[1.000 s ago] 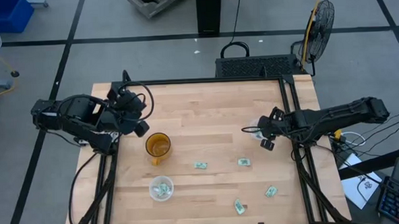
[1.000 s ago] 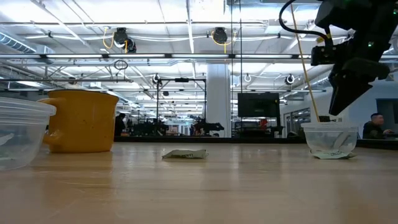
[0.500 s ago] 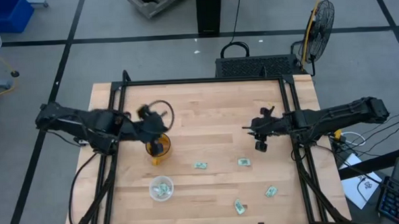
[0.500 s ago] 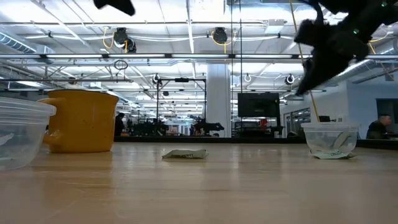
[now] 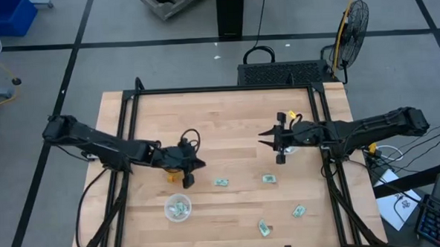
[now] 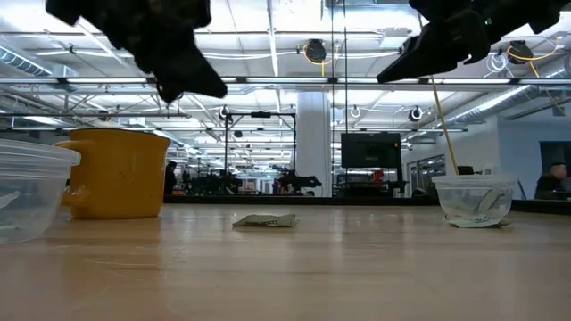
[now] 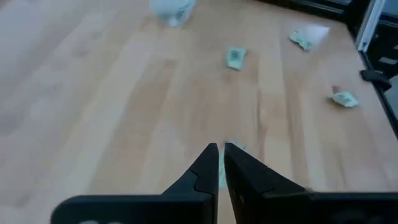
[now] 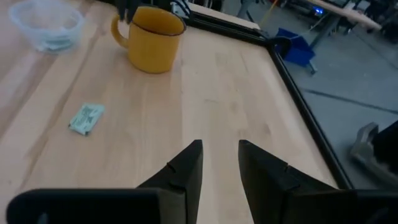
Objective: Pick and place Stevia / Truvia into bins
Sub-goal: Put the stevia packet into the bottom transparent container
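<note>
In the high view the left gripper sits left of frame centre, right beside the amber cup and partly covering it; in the left wrist view its jaws are almost pressed together with nothing between them. The right gripper hangs right of centre, its jaws slightly parted and empty in the right wrist view. One clear cup stands in the lower left of the table with a packet inside it. Four Stevia packets lie loose on the wood in the lower middle and lower right: one just below centre, one to its right, one lower right, one near the bottom edge. In the low view a second clear cup stands at right with a packet in it
</note>
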